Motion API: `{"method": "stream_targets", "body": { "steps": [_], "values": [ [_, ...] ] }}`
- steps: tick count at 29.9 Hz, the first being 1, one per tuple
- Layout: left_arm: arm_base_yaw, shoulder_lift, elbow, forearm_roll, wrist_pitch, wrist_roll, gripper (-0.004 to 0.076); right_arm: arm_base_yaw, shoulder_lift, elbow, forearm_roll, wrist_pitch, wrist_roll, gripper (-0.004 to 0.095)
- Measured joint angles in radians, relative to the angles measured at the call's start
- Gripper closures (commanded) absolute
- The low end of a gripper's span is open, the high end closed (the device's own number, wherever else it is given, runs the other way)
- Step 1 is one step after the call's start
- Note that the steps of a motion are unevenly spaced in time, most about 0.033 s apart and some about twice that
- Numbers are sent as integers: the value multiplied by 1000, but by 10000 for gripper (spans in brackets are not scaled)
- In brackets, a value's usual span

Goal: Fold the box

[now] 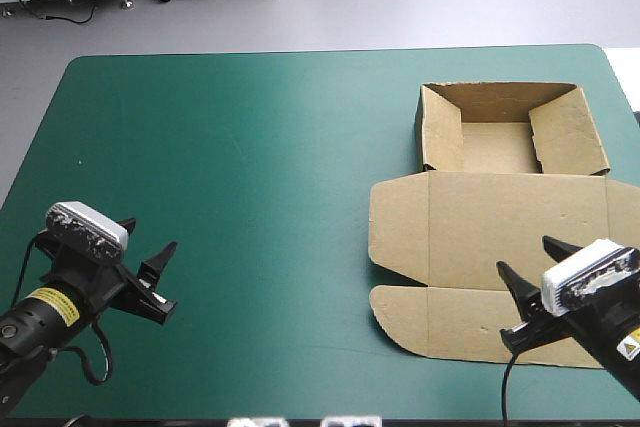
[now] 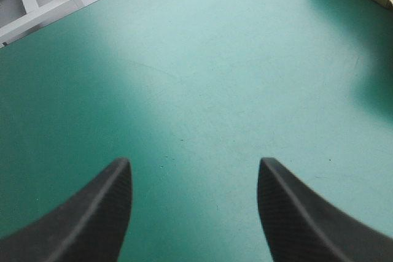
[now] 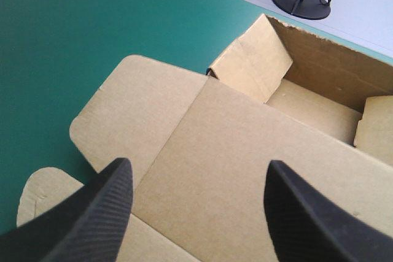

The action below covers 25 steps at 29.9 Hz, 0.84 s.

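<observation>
At the near left of the table's teal-green cover (image 1: 250,167), our left gripper (image 1: 150,234) hovered, its black fins spread apart. Toward the right, the brown cardboard box (image 1: 500,197) sat as an open tray with its lid (image 1: 470,247) flat. Our right gripper (image 1: 524,254) hung above that lid, fingers likewise parted.
</observation>
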<state>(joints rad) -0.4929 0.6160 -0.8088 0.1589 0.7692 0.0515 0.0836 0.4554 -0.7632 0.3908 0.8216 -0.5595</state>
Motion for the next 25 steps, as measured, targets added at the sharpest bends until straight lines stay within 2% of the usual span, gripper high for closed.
{"method": "stream_targets", "body": {
  "steps": [7,16,25],
  "values": [
    [0,-57,138,0,-102,4,297,0,-20,131,120,-88,-116,355],
    [0,-63,189,-17,-206,-4,297,0,-20,143,139,-117,-152,365],
    [0,-64,189,-22,-176,-4,297,0,-20,143,139,-117,-157,365]
  ]
}}
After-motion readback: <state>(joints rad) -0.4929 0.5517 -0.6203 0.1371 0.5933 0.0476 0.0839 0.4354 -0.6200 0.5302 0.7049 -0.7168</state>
